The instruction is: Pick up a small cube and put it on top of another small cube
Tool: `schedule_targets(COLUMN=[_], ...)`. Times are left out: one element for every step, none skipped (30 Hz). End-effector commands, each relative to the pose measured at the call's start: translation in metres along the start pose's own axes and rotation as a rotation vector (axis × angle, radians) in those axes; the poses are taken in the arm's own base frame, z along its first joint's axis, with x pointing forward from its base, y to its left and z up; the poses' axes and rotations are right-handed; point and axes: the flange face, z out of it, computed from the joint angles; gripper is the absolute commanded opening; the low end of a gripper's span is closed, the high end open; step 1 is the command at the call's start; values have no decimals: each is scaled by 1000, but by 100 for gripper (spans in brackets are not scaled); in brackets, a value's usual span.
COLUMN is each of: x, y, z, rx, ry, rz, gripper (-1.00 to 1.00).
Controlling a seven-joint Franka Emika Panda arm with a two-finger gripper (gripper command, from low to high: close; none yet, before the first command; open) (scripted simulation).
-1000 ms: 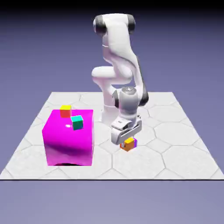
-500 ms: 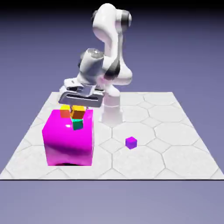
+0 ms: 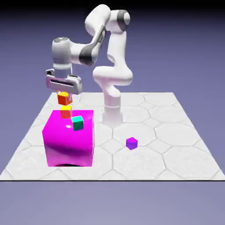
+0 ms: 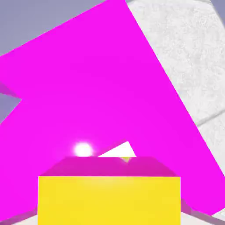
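In the exterior view my gripper (image 3: pixel 63 95) hangs over the far left corner of the big magenta block (image 3: pixel 70 140), shut on the small orange cube (image 3: pixel 63 98). That cube is in the air, a thin gap above the other small cube (image 3: pixel 66 111), which has a yellow top and red-orange sides and rests on the block. In the hand view the held cube (image 4: pixel 109 200) fills the bottom as a large yellow face and hides my fingertips. The magenta block (image 4: pixel 88 96) spreads out behind it.
A teal cube (image 3: pixel 78 123) sits on the magenta block, near its front right edge and close to the yellow-topped cube. A purple cube (image 3: pixel 131 142) lies on the grey hex-tiled table (image 3: pixel 176 145) at mid right. The arm's base (image 3: pixel 112 114) stands behind the block.
The arm lifted the orange cube from beside the purple cube and carried it to the exterior view's left. It now hangs over the yellow-topped cube, and the purple cube stayed on the table.
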Motion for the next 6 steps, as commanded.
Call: schedule_targets(x=[0, 1, 2, 2, 1, 1], y=[0, -1, -2, -2, -1, -1], z=[0, -14, -29, -44, -59, -70], rx=[0, 0, 0, 0, 0, 0], ry=[0, 0, 0, 0, 0, 0], rz=[0, 0, 0, 0, 0, 0], gripper=[100, 100, 100, 100, 100, 100])
